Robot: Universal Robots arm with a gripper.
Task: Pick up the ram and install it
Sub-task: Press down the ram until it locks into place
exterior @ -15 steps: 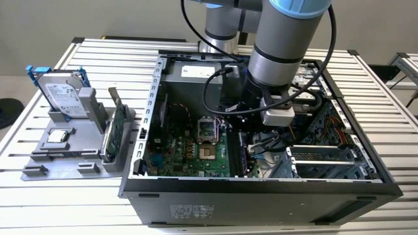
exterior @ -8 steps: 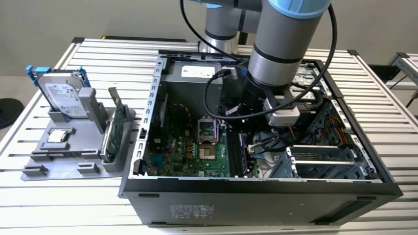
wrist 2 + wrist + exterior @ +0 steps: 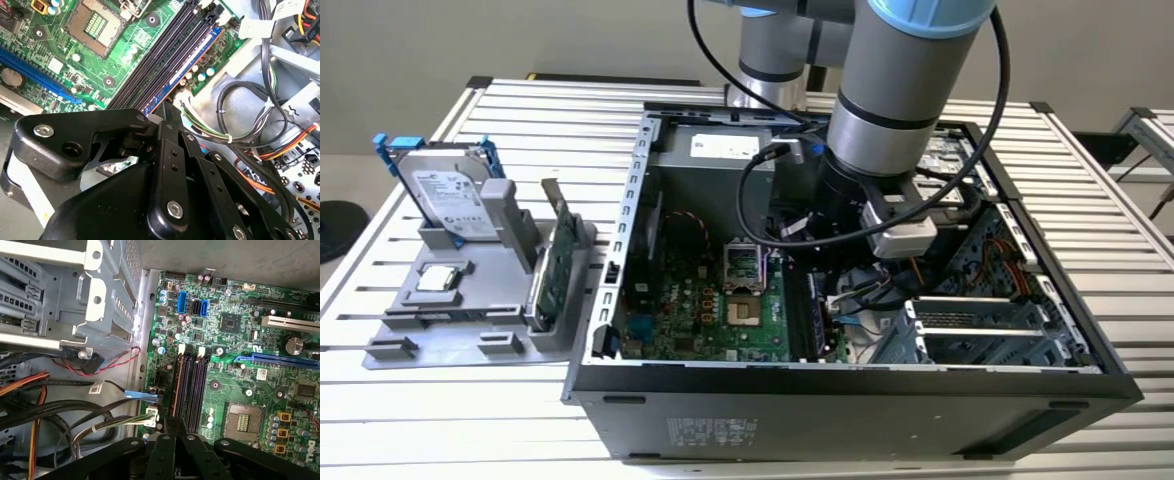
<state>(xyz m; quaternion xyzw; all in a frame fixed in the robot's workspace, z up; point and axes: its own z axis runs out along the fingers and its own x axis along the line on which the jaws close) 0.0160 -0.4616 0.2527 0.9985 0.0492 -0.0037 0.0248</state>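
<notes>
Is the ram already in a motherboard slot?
Yes. In the second wrist view the ram sits in the outermost slot, beyond the gripper.

You saw a ribbed, silver-white slatted metal counter (image 3: 440, 390) spanning the scene, against a plain grey wall (image 3: 520, 35), with pale floor (image 3: 340, 170) beside it.

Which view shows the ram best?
The second wrist view: the ram lies along the outermost memory slot, its blue edge and pale label plain, ahead of the gripper. The first wrist view shows it edge-on; the exterior view shows a dark strip.
</notes>
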